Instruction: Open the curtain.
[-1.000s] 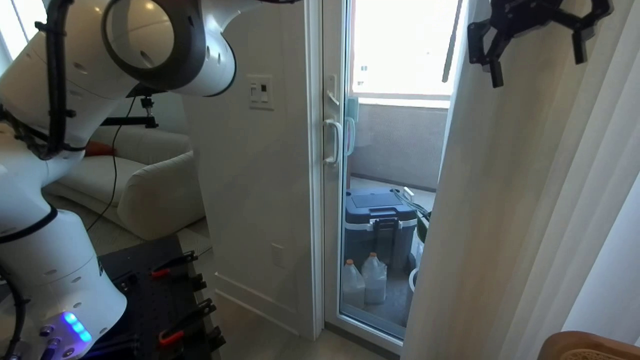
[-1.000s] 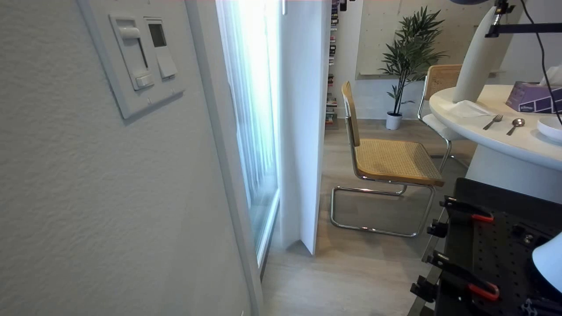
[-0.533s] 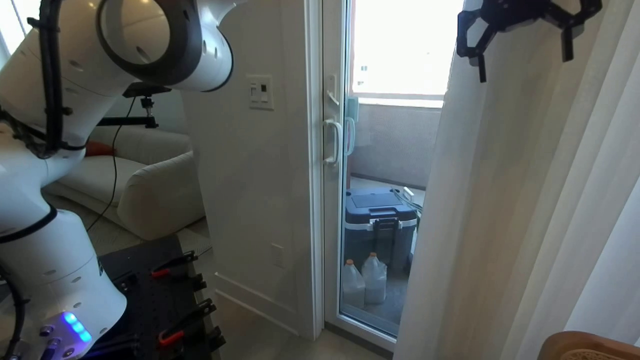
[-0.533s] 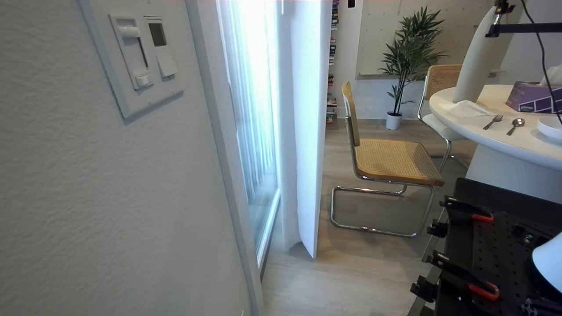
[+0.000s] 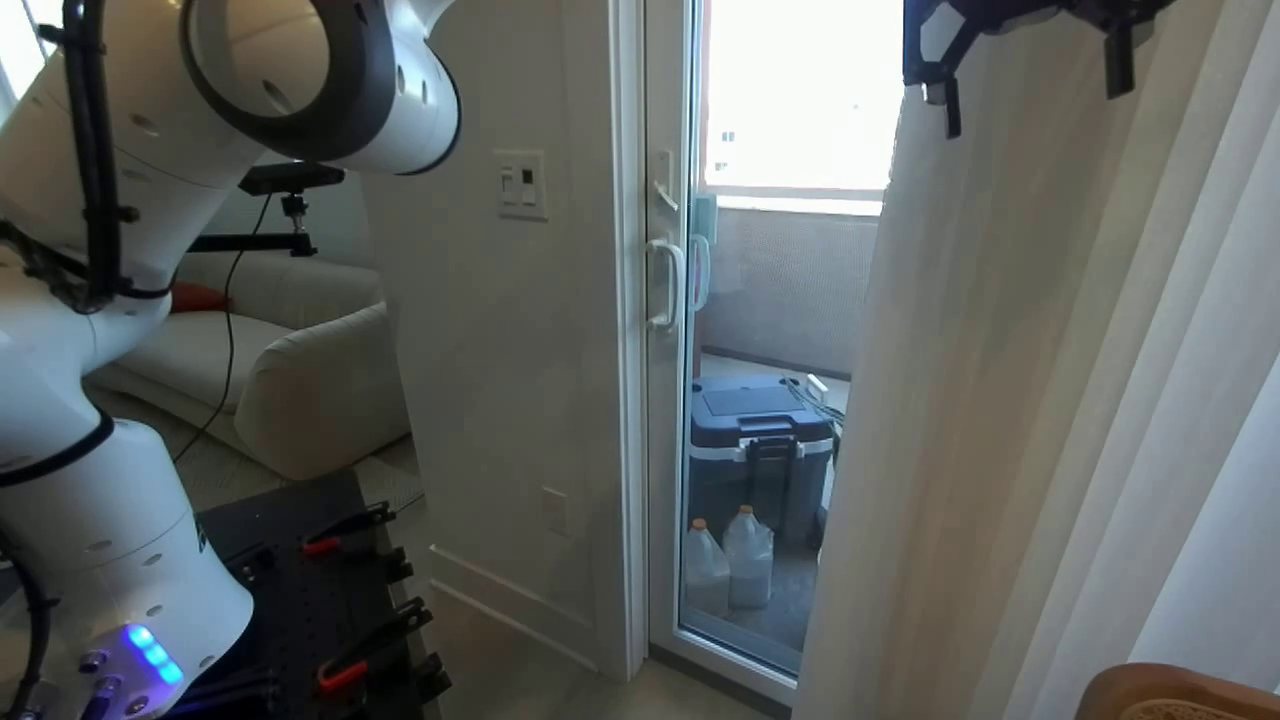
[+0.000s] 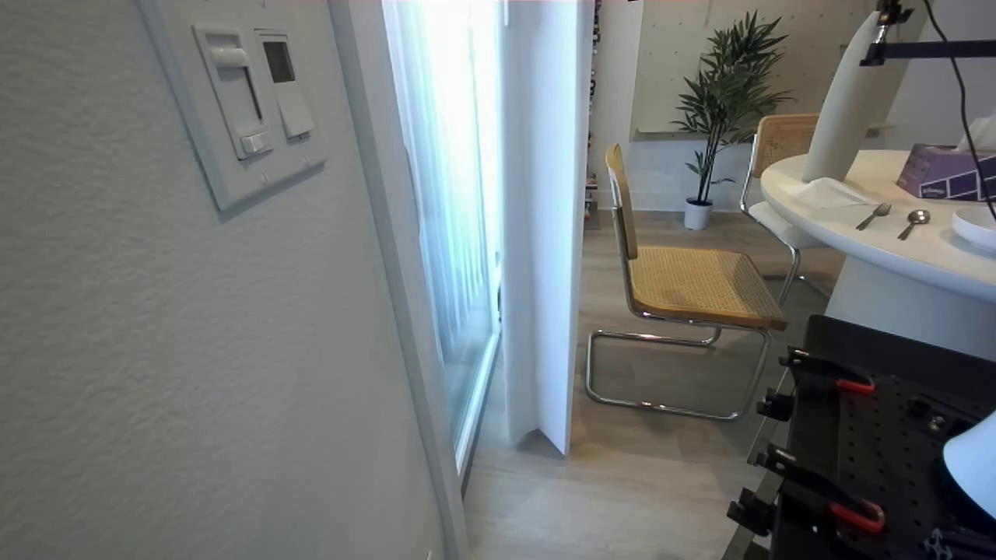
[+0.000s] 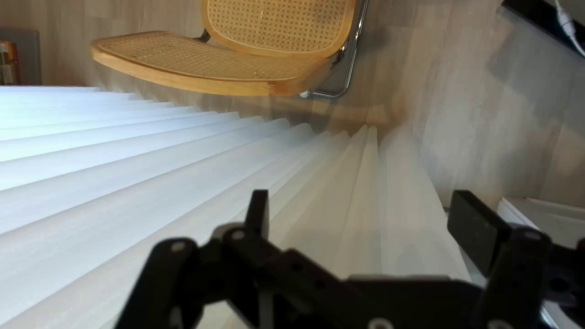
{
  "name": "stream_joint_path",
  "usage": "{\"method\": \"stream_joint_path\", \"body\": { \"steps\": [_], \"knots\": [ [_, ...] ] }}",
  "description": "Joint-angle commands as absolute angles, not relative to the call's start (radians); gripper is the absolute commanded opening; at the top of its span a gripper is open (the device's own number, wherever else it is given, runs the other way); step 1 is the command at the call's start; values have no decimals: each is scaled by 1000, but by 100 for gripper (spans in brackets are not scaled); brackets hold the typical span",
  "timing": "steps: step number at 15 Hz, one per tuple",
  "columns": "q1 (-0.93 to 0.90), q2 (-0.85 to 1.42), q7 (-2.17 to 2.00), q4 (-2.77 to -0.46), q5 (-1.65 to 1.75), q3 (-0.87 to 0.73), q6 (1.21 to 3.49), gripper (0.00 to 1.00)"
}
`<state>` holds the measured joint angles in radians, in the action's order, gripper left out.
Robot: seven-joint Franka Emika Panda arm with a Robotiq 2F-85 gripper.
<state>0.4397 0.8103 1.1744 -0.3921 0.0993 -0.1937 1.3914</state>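
The tall white curtain (image 5: 1000, 420) hangs in long vertical folds on the right in an exterior view, its free edge beside the bare part of the glass door. It also shows as a narrow upright strip (image 6: 545, 233) in an exterior view. In the wrist view the curtain (image 7: 173, 192) fans out below and between the fingers. My gripper (image 5: 1036, 105) is open at the top, in front of the curtain near its free edge. In the wrist view the gripper (image 7: 363, 208) has its fingers wide apart, with no fabric clamped. Whether a finger touches the cloth I cannot tell.
The white-framed glass door (image 5: 665, 480) has a handle (image 5: 670, 285). A cooler (image 5: 760, 420) stands behind the glass. A cane chair (image 7: 210, 59) stands close to the curtain's hem. A round table (image 6: 895, 257) and a black clamp-fitted platform (image 6: 879, 435) are on the right.
My gripper has moved up and slightly left in an exterior view, staying open. The arm's elbow has shifted left. The curtain's free edge has swayed a little left there, covering slightly more glass.
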Motion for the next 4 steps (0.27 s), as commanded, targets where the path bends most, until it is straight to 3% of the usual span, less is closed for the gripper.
{"method": "stream_joint_path", "body": {
  "steps": [1,4],
  "knots": [
    [453,842,1174,-323,114,-172,1354,100],
    [453,832,1174,-323,114,-174,1353,100]
  ]
}}
